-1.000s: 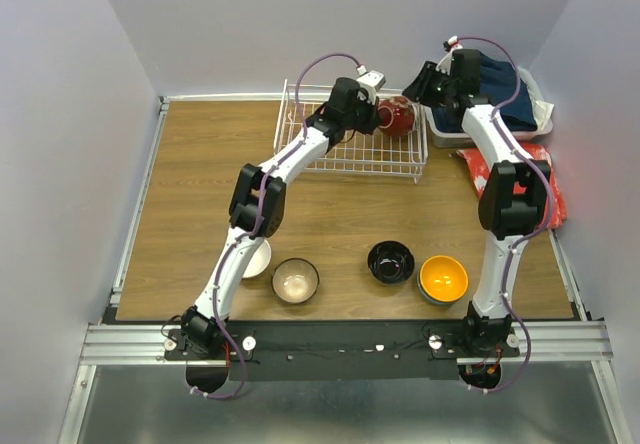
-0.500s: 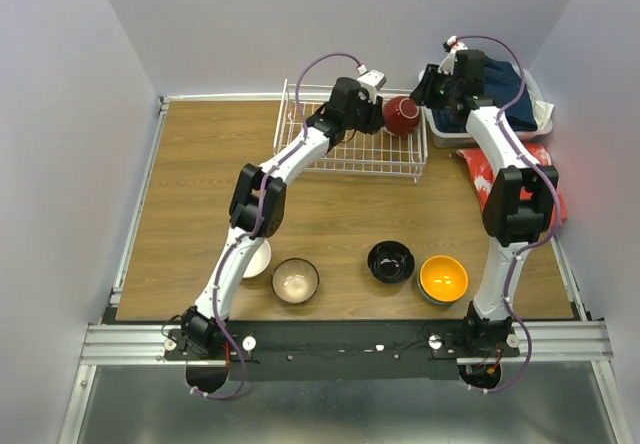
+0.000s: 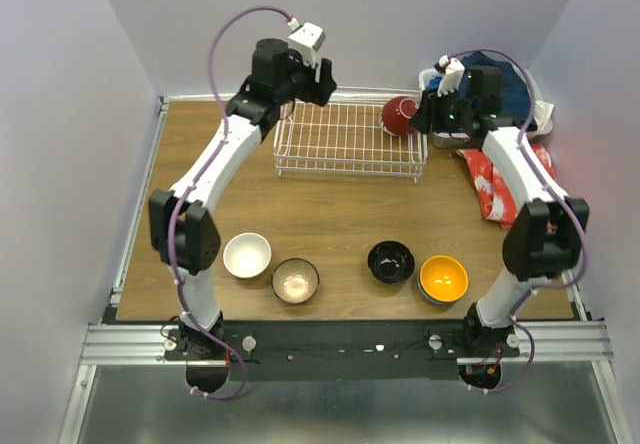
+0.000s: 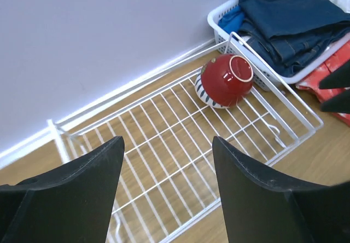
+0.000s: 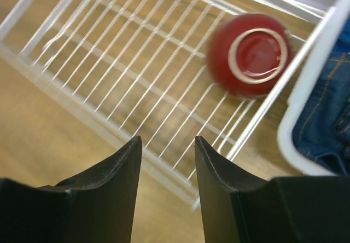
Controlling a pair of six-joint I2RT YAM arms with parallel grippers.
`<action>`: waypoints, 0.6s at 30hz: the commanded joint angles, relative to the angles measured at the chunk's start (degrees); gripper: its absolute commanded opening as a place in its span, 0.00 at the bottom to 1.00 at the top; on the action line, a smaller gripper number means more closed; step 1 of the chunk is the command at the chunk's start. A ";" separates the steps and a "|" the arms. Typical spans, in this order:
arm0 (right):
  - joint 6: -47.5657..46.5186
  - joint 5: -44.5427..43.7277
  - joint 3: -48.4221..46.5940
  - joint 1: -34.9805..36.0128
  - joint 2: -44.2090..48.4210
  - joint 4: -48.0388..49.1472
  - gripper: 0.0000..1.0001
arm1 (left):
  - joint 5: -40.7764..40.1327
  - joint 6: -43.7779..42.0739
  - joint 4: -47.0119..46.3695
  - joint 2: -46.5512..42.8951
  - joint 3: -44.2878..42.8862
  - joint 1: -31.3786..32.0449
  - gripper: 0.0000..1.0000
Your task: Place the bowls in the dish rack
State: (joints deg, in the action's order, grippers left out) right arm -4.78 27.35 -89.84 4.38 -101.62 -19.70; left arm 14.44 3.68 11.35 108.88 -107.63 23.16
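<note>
1. My left claw (image 3: 322,82) hangs high over the far left part of the dish rack (image 3: 345,139). Its fingers (image 4: 65,199) are spread wide with nothing between them.
2. From the left wrist camera, the red bowl (image 4: 224,81) lies ahead and to the right of that claw, well apart from it. It is tipped on its side in the rack's far right corner, with its foot ring facing up towards me.
3. My right claw (image 3: 420,119) sits just beside that corner. Its fingers (image 5: 104,194) are parted by a moderate gap and grip nothing.
4. In the right wrist view the red bowl (image 5: 249,54) is ahead and slightly right of the fingertips, not touching them. It is blurred there.
5. Just right of the right claw is the white basket (image 3: 535,114) of blue clothes (image 4: 290,18).
6. Four bowls stand upright on the table (image 3: 200,174), well behind both claws near the arm bases. They are the white bowl (image 3: 247,255), brownish bowl (image 3: 295,280), black bowl (image 3: 390,262) and orange bowl (image 3: 443,278).
7. The rest of the rack holds no other bowl.
</note>
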 commanded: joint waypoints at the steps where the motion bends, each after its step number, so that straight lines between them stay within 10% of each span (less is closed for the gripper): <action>1: -18.75 14.22 7.56 0.53 11.78 -12.62 0.54 | -2.12 -8.07 11.31 -8.50 8.65 0.05 0.75; 8: -42.05 8.25 20.47 12.81 24.97 -26.60 0.57 | -11.95 -9.23 9.84 -21.94 30.88 -0.39 0.76; 18: -43.48 -0.55 31.13 31.29 32.28 -29.87 0.56 | -13.37 -11.22 14.48 -33.28 48.19 -1.80 0.76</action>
State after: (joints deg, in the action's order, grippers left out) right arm -44.64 31.16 -61.80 31.22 -72.99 -46.24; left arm 3.75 -3.68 23.20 84.71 -63.48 21.43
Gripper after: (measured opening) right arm 0.564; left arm 0.759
